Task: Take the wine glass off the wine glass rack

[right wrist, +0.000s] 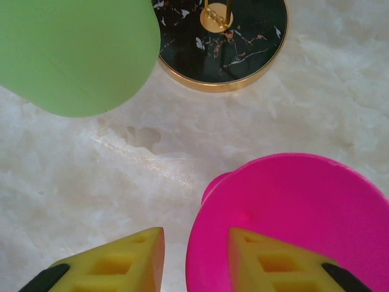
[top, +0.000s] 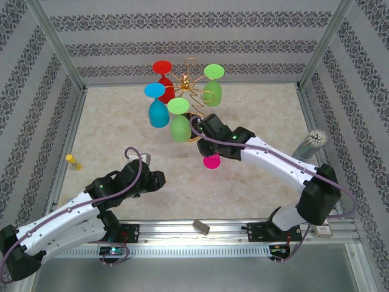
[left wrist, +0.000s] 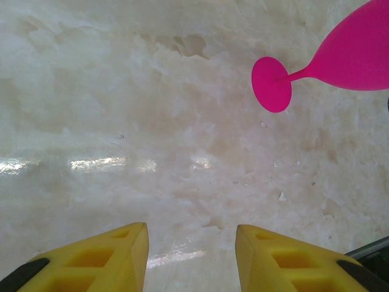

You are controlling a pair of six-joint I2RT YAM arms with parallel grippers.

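The right gripper [right wrist: 194,236], its arm stretched toward the gold wire wine glass rack [top: 189,82], has its yellow fingers partly apart astride the rim of the pink plastic wine glass [right wrist: 292,201]. The glass seems to stand on the marble table [right wrist: 73,182], just beside the rack. The left gripper [left wrist: 191,228] hovers half-open and empty, its arm low.

Place: robot lab cell
Walls: patterned panels [top: 194,27] in metal frame [top: 56,45]
Table: marble-look top [top: 255,109], arms [top: 273,159] on rail [top: 182,233]

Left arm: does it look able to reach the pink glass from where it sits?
Likely yes: bare table lies between the open left pincer and the pink glass. The right pincer crowds its bowl, so the foot end looks freer.
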